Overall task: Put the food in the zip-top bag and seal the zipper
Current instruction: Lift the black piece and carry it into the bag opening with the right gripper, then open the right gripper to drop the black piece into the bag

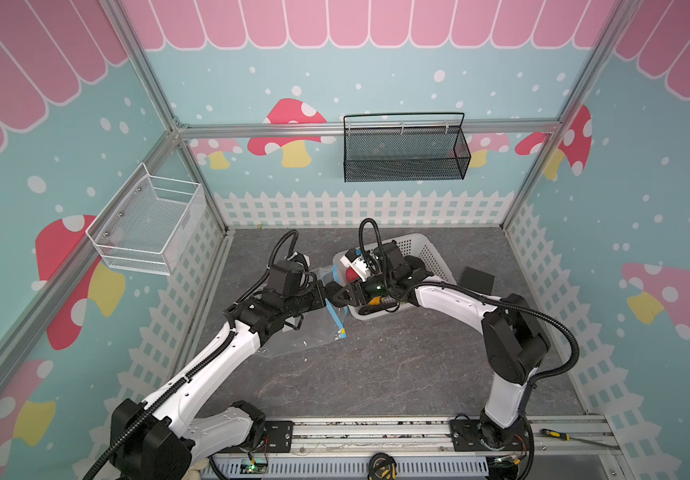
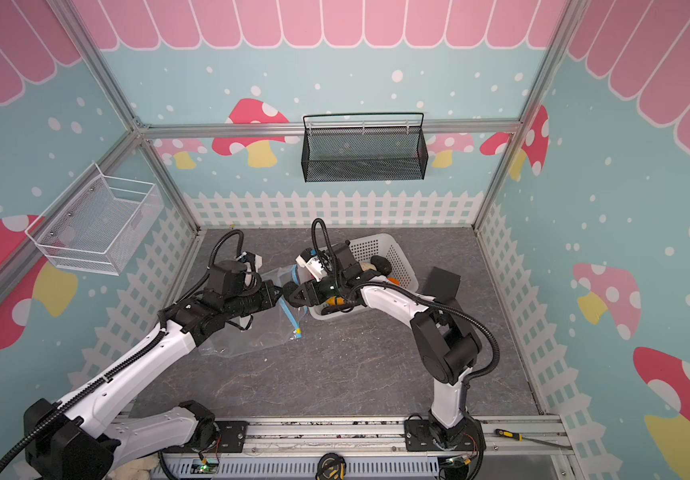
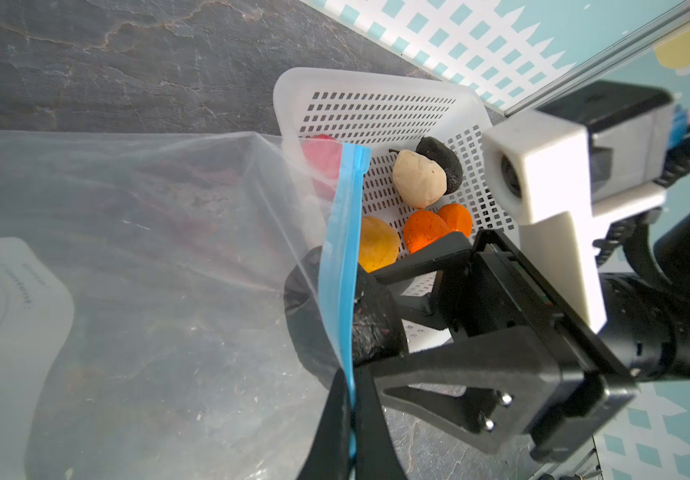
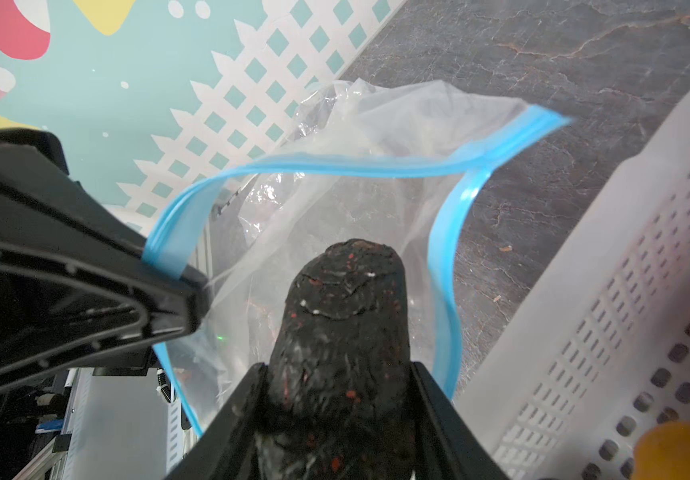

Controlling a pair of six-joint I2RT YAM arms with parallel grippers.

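Both top views: bag (image 1: 293, 336) (image 2: 252, 336) lies on desk (image 1: 376, 374) at frame centre, just left of the white basket (image 1: 430, 253) (image 2: 393, 249). Its mouth faces the basket. The zipper (image 1: 337, 320) runs along that edge, with a yellow tab (image 1: 341, 332) (image 2: 299, 331) at its lower end.

Left gripper (image 1: 323, 296) is clenched on the zipper (image 3: 341, 249). In the left wrist view its fingers (image 3: 335, 424) pinch the blue strip. In the right wrist view it (image 4: 193, 291) lifts one side of the strip (image 4: 314, 164), so the mouth gapes in a loop.

Right gripper (image 1: 341, 293) (image 4: 335, 374) is grasping a black lump (image 4: 347, 311) (image 1: 332, 287), with jaws on both its sides. The lump's (image 3: 372, 316) front end is past the zipper and shows through the bag film (image 3: 148, 249). The rest is outside, in the gripper (image 3: 372, 320). The two grippers meet nose to nose at frame centre in both top views.

In the basket (image 3: 376, 108):
- cream piece (image 3: 418, 178), touching a black piece (image 3: 443, 162)
- two orange pieces (image 3: 424, 230), side by side
- yellow-orange piece (image 3: 376, 243), next to the zipper
- pink-red piece (image 3: 322, 153), partly behind the bag

No other food shows inside the bag. A white label (image 3: 2, 311) shows on the bag.
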